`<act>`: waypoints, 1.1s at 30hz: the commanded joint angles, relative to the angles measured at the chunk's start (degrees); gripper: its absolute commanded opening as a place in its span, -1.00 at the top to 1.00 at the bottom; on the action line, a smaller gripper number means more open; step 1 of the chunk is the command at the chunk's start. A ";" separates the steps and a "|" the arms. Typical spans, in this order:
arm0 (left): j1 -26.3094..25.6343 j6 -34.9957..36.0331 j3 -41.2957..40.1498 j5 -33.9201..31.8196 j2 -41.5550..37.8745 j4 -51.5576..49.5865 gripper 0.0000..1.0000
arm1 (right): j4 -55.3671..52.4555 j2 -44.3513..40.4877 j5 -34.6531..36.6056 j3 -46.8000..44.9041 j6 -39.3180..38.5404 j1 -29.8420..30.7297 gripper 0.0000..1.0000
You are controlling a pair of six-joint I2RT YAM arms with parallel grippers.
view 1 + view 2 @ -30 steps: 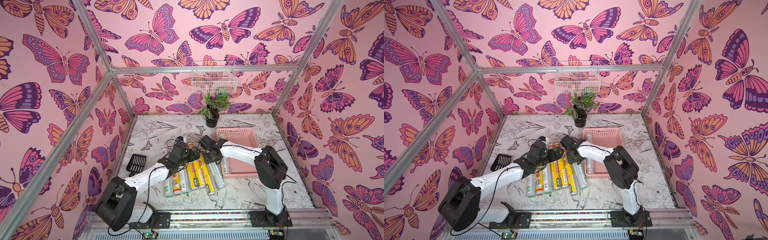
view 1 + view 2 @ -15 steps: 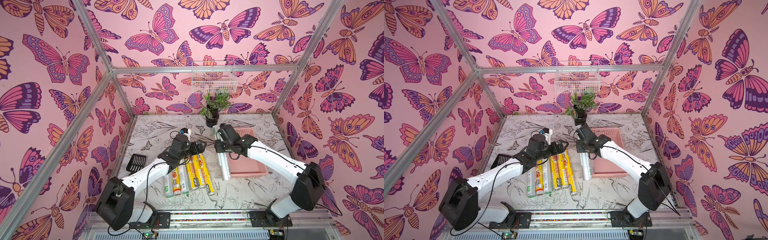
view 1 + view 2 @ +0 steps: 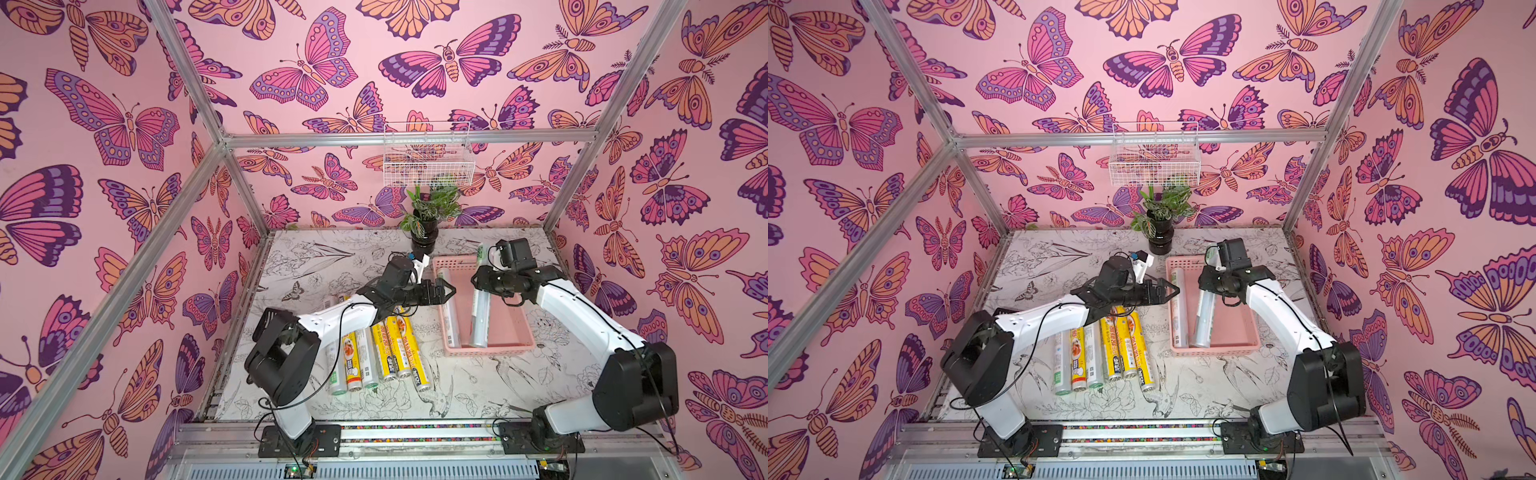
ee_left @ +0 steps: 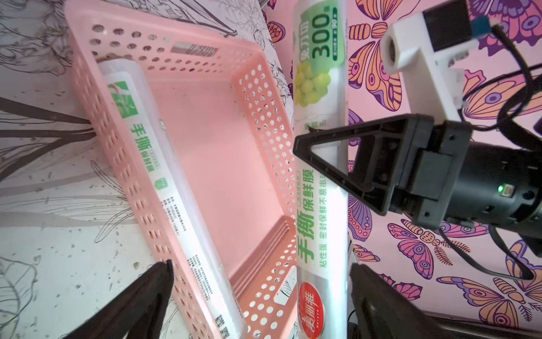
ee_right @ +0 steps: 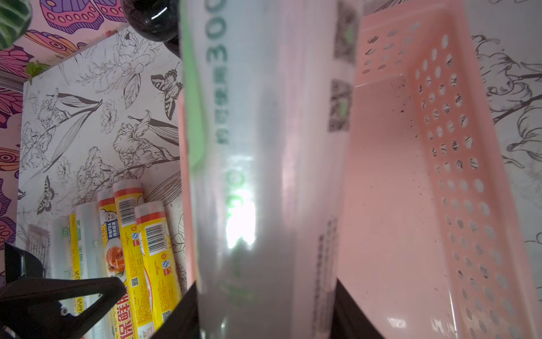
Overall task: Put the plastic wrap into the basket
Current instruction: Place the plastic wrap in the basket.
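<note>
Enclosure with pink butterfly-patterned walls [image 3: 124, 124]. The table [image 3: 478, 386] is white, printed with line drawings of flowers and birds. A potted plant [image 3: 428, 224] stands at the middle of the table's back edge, below a white wire basket [image 3: 428, 160] hung on the rear wall.

The pink perforated basket [image 3: 490, 351] lies right of the table's centre, its long sides running front to back. Inside it, a silvery roll with green print, the second roll [image 3: 451, 326], lies flat along the left wall.

The right gripper [image 3: 482, 286] is clamped across the middle of the held roll [image 3: 478, 322], also silvery with green print. This roll is tilted. Its near end sits low by the basket's front wall, and its far end rises above the back wall. Contact with the basket floor cannot be judged. In the right wrist view, the fingers [image 5: 352, 317] press on both sides of this roll.

The left gripper [image 3: 452, 292] hangs over the basket's left wall and the second roll. Its jaws are spread wide and hold nothing, as the left wrist view confirms.

A row of six rolls [image 3: 386, 353], four yellow-labelled and two silvery, lies side by side on the table just left of the basket. Their back ends are hidden under the left arm.
</note>
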 commanded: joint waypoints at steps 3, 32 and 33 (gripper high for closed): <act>-0.49 -0.37 2.21 1.94 2.60 0.68 -1.00 | -1.71 6.08 -6.88 5.06 -5.50 -1.48 0.51; -1.02 1.00 4.53 -2.54 4.46 -6.45 -1.00 | -0.24 23.05 -13.05 8.72 -8.66 -1.74 0.42; -1.02 1.06 4.47 -2.57 4.36 -6.56 -1.00 | -0.13 23.40 -13.30 8.91 -8.68 -1.75 0.41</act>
